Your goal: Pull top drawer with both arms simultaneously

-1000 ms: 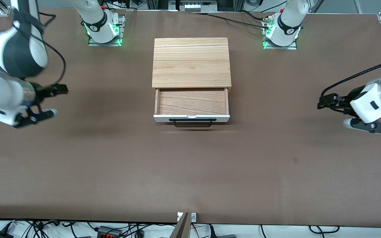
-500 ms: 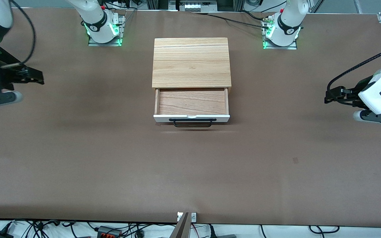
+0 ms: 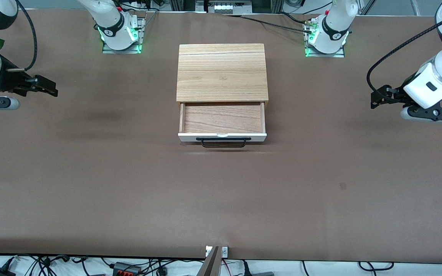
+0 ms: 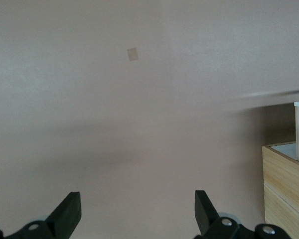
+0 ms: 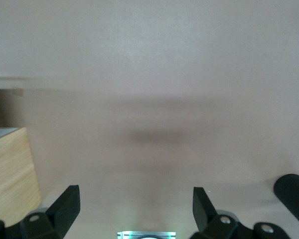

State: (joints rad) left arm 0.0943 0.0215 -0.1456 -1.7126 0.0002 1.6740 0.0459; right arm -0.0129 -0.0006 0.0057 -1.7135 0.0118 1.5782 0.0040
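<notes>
The top drawer is pulled out of the wooden box that houses it, toward the front camera. Its light-wood inside lies bare, and its white front panel, with a small notch at the top edge, faces the front camera. The long black handle runs along that panel on the side nearest the camera, and nothing touches it. The box sits on the brown counter about midway between the two arm bases, a little nearer the front camera than they are.

Both arms are well apart from the drawer, one at each end of the counter. The left tool hangs over bare counter toward the left arm's end, level with the seam where the drawer leaves the box, pointing almost straight down. In the left wrist view its fingers stand wide apart with nothing between them, and a corner of the box shows at the edge of that picture. A small pale patch marks the counter in the same view.

The right tool hangs over bare counter toward the right arm's end, also pointing almost straight down. Its fingers are likewise spread wide and hold nothing. The right wrist view catches one side of the box at the picture's edge.
</notes>
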